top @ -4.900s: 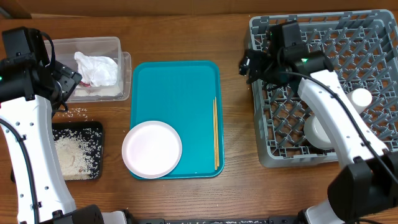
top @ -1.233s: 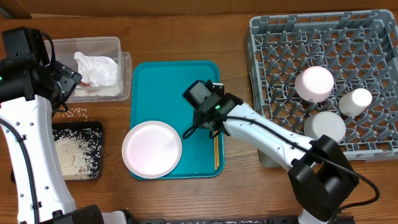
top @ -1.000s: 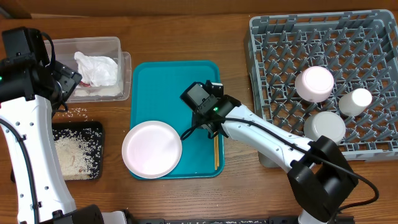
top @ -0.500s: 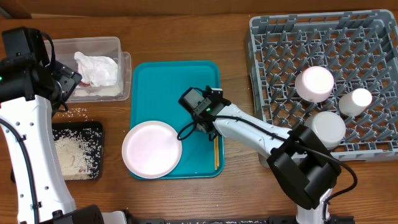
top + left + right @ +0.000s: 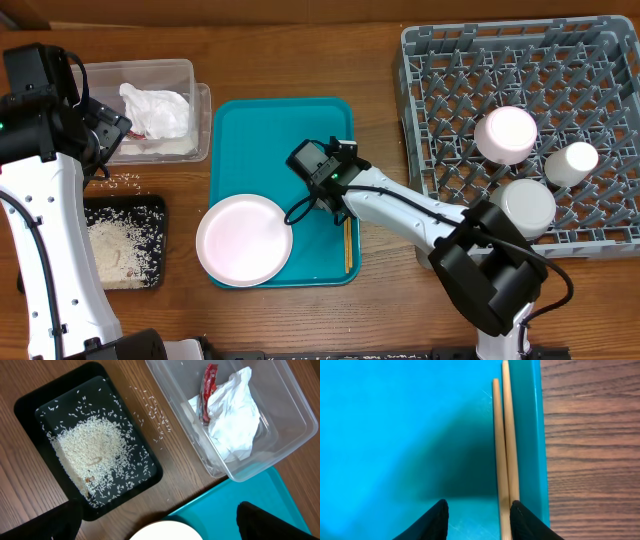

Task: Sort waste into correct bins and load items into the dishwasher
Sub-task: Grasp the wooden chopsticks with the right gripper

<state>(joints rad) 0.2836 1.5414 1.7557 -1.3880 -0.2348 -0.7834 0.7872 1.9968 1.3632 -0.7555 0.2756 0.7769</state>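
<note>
Thin wooden chopsticks [image 5: 505, 435] lie side by side along the right rim of the teal tray [image 5: 395, 420]. My right gripper [image 5: 479, 516] hangs open low over them, and its right finger [image 5: 522, 520] covers their near part. From overhead, the right gripper [image 5: 325, 178] is above the chopsticks [image 5: 347, 245], beside the large white plate [image 5: 244, 240]. My left gripper [image 5: 165, 524] is wide open and holds nothing, high above the black tray [image 5: 30, 405] of rice and the clear tub [image 5: 285, 420] holding a napkin [image 5: 232, 415] and a red wrapper [image 5: 207, 385].
The grey dish rack [image 5: 450, 60] at the right holds a white dish [image 5: 505, 135], a cup [image 5: 572, 163] and a white bowl [image 5: 522, 205]. Loose rice grains [image 5: 150, 410] lie on the wood between the tub and the black tray.
The right arm left the dish rack and came over the teal tray; in the last second it crept a little left above the chopsticks. The left arm has not moved.
</note>
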